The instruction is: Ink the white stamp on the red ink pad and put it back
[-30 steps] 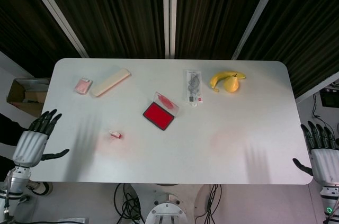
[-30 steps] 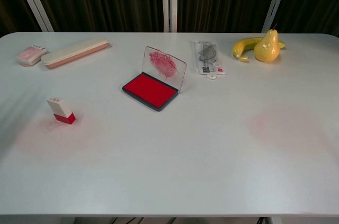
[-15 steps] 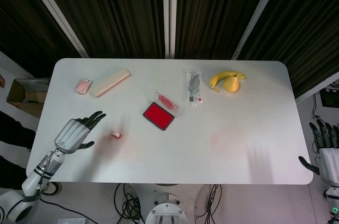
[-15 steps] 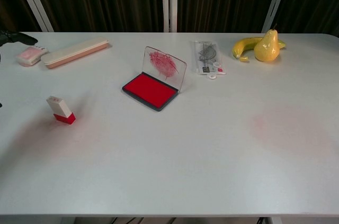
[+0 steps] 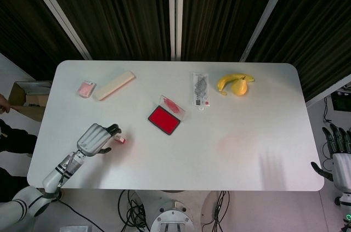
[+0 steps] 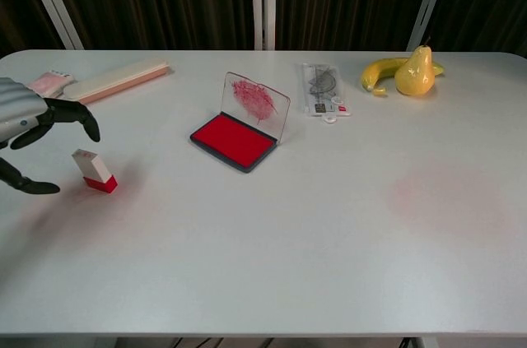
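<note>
The white stamp (image 6: 94, 171) with its red base stands tilted on the table's left part; the head view shows the stamp (image 5: 120, 139) as a small red and white piece. My left hand (image 6: 29, 130) hovers just left of it, fingers spread and curved, thumb low, holding nothing; the head view shows my left hand (image 5: 97, 139) a short gap from the stamp. The red ink pad (image 6: 233, 140) lies open mid-table with its clear lid up, also seen as the ink pad (image 5: 164, 119). My right hand (image 5: 337, 152) stays off the table's right edge, fingers apart.
A pink flat case (image 6: 115, 81) and a small pink packet (image 6: 49, 81) lie at the back left. A clear plastic packet (image 6: 324, 90) sits behind the pad. A banana (image 6: 380, 71) and a pear (image 6: 416, 73) are at the back right. A cardboard box (image 5: 27, 100) stands off the left edge.
My left hand has swept in from the table's left edge toward the stamp and now sits right beside it. The right hand has stayed at about the same height. The stamp has not moved.
</note>
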Controlling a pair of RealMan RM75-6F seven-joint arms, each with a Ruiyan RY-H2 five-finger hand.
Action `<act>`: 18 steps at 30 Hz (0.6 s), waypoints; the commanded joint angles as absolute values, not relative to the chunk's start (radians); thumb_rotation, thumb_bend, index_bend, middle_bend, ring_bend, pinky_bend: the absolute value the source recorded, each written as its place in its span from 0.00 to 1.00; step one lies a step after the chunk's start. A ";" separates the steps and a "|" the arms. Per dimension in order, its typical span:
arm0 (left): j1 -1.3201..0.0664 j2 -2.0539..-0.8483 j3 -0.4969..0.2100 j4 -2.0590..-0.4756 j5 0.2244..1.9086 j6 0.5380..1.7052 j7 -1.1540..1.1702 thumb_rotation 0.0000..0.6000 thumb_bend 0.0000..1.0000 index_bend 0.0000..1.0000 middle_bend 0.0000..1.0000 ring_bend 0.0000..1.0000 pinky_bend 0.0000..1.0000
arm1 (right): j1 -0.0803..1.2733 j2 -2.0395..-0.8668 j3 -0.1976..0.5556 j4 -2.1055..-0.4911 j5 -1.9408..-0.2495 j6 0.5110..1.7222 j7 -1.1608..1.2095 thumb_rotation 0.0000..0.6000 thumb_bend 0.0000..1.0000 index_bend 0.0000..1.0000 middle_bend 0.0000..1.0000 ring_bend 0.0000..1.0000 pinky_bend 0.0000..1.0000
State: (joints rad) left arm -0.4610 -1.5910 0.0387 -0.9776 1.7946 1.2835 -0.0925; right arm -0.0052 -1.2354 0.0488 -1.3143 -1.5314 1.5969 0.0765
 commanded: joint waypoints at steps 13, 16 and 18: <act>-0.492 -1.723 0.064 -0.776 1.767 1.291 -0.180 1.00 0.29 0.45 0.40 0.82 0.86 | -0.004 -1.226 0.049 -1.334 -1.522 1.574 0.053 1.00 0.04 0.00 0.00 0.00 0.00; -0.495 -1.725 0.069 -0.768 1.759 1.283 -0.187 1.00 0.29 0.45 0.40 0.82 0.86 | -0.004 -1.224 0.051 -1.337 -1.519 1.570 0.052 1.00 0.04 0.00 0.00 0.00 0.00; -0.497 -1.727 0.071 -0.766 1.754 1.281 -0.192 1.00 0.30 0.46 0.41 0.82 0.87 | -0.003 -1.224 0.051 -1.338 -1.517 1.565 0.051 1.00 0.04 0.00 0.00 0.00 0.00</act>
